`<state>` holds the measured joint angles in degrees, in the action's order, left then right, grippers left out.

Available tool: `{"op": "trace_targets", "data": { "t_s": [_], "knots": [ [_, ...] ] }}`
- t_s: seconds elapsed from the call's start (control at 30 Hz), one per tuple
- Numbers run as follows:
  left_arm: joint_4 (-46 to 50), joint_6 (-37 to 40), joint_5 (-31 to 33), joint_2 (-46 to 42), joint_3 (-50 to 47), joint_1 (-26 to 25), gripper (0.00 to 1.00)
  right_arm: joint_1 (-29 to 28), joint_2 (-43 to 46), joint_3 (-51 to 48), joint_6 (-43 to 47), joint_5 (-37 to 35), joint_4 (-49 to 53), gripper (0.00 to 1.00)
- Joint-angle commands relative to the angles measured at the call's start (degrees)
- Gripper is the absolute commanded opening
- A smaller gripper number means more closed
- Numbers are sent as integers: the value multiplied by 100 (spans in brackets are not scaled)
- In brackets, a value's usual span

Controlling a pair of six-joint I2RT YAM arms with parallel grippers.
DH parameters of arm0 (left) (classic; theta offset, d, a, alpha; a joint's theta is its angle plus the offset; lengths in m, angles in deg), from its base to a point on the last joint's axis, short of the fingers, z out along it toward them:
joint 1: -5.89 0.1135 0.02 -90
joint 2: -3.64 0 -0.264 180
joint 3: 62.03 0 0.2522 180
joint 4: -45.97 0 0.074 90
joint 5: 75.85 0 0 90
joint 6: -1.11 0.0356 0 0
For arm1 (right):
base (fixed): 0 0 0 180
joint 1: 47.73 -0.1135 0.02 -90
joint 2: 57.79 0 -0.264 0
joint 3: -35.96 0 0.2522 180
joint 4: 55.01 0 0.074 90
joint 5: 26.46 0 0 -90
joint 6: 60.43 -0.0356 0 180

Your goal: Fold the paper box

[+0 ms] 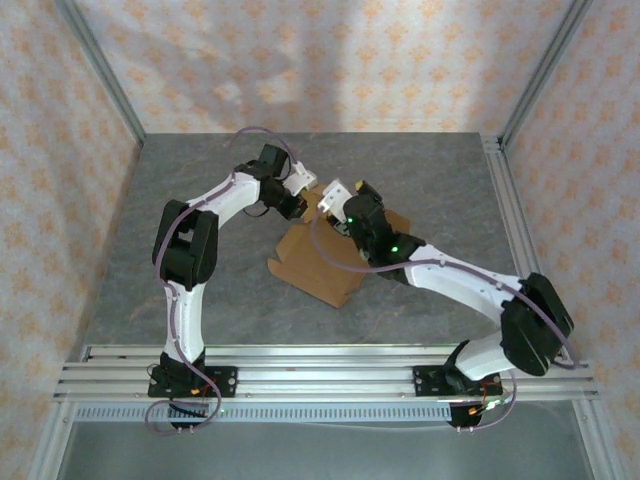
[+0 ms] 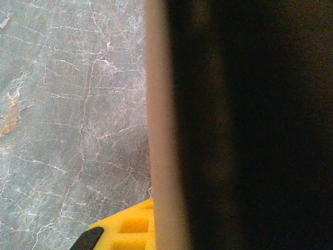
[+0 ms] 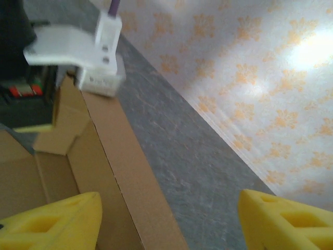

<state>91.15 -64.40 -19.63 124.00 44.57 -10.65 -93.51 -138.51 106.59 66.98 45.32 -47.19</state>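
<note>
The right gripper stands open: its two yellow fingers are set wide apart in the right wrist view with nothing clamped between them. The raised long wall of the paper box runs up through the gap, closer to the finger at the picture's left. The left gripper is closed. In the left wrist view one yellow finger pad lies against the outer face of a standing cardboard panel whose pale edge runs from top to bottom of the picture. The second pad is hidden behind that panel, so the grip is judged to be on the box wall itself. The right wrist view supports this: the left gripper's dark body and white camera bracket sit at the far corner of the box, directly over a small folded-in tab. The likely purpose of this arrangement is division of labour — the left arm pins the corner so that the erected wall does not spring flat, while the right gripper is free to take the next flap. The box lies near the middle of the grey marbled table, between the two wrists and partly under the right arm. It is plain brown, unmarked cardboard, partly erected — a flat base panel, one long wall upright on a crisp crease, and a corner tab turned inward. Seen from above, the near edge appears to lie flat, so the fold is judged incomplete.
</note>
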Motion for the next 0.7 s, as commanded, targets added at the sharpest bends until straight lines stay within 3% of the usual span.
{"op": "trace_targets", "data": {
  "t_s": [0.0, 0.17, 0.33, 0.47, 0.67],
  "knots": [
    [150, 145, 151, -252, 92, -73, 0, 210, 191, 476, -1707, 724, 737, 71],
    [127, 213, 211, -372, -35, -111, 0, 1044, 43, 1097, -3824, 1908, 1362, 71],
    [61, 284, 332, -468, -180, -206, 0, 1985, -813, 2012, -5278, 3968, 2304, 71],
    [111, 402, 396, -471, -187, -314, 0, 2333, -1685, 2838, -5508, 5150, 3157, 67],
    [75, 362, 330, -395, -170, -350, 0, 2346, -2373, 3206, -5107, 5695, 3315, 68]
  ]
}}
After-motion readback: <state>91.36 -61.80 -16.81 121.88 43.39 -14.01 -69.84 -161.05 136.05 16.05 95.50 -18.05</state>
